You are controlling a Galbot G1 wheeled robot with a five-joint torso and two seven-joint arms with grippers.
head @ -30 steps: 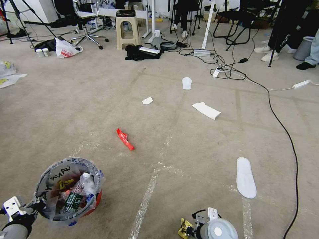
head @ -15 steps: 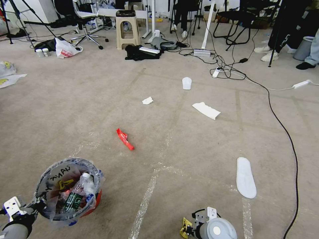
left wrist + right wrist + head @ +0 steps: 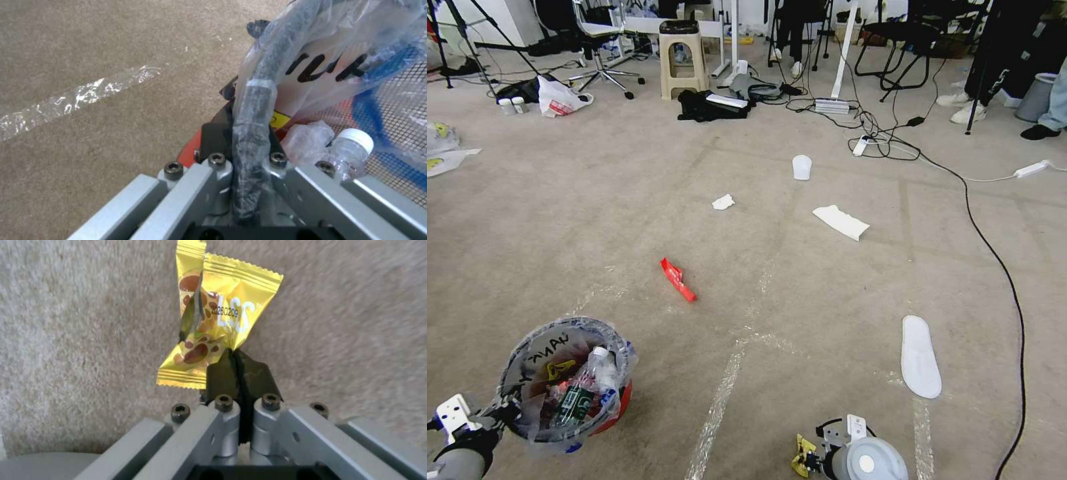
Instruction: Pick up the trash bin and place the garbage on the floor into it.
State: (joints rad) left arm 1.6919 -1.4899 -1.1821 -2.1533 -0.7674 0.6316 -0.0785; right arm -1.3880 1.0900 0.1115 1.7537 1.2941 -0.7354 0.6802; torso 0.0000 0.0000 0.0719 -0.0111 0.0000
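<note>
while both tools are loaded, the wrapper has yet to reach the bin.
head view: left tool point(image 3: 490, 415) carries the trash bin point(image 3: 564, 380), mouth up; right tool point(image 3: 808, 460) is low, well apart. left wrist view: jaws clamp the bagged rim point(image 3: 253, 133). right wrist view: jaws pinch one edge of the yellow wrapper point(image 3: 213, 320), long axis pointing away; it could slip free.
</note>
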